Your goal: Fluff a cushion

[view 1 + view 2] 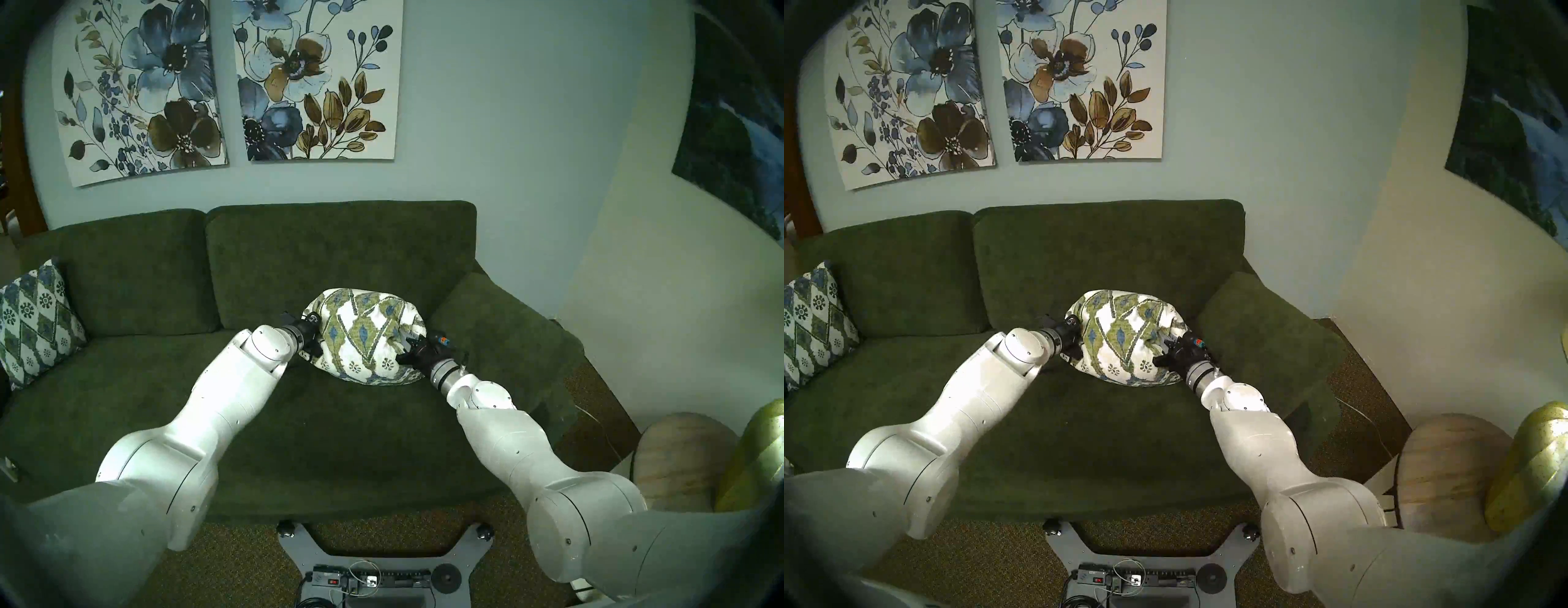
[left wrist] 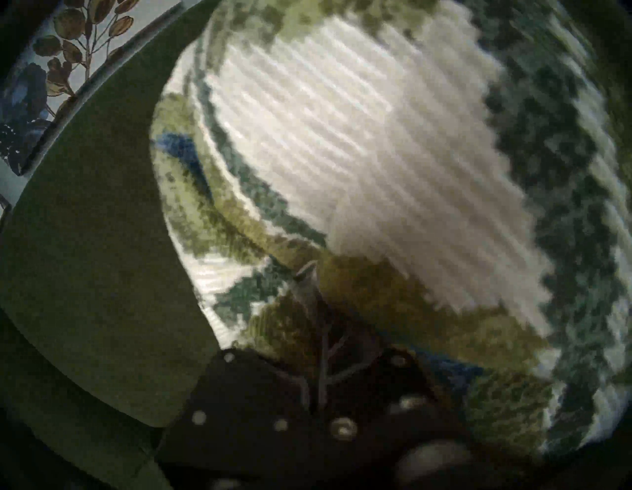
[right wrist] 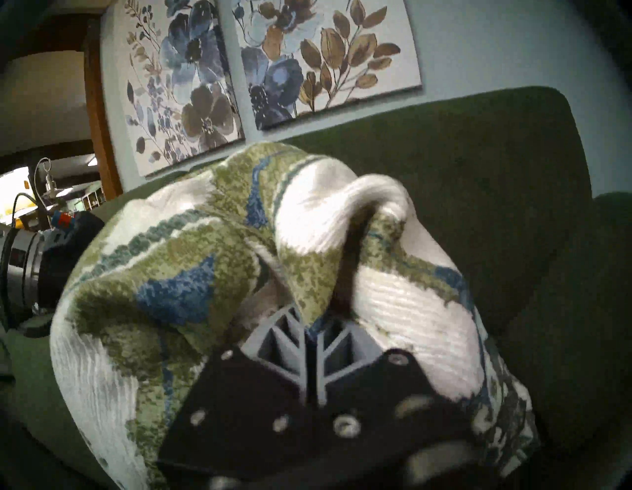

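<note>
The cushion, cream with olive-green and blue zigzags, bulges between my two arms above the sofa seat, squeezed from both sides into a rounded lump. My left gripper presses into its left side, shut on a fold of its fabric. At the cushion's right side my right gripper is shut on a bunched fold of fabric. The cloth hides the fingertips of both grippers.
The dark green sofa has two back cushions and a low right armrest. A twin patterned cushion leans at the sofa's left end. A round wooden stool and a gold object stand at the right. My base is below.
</note>
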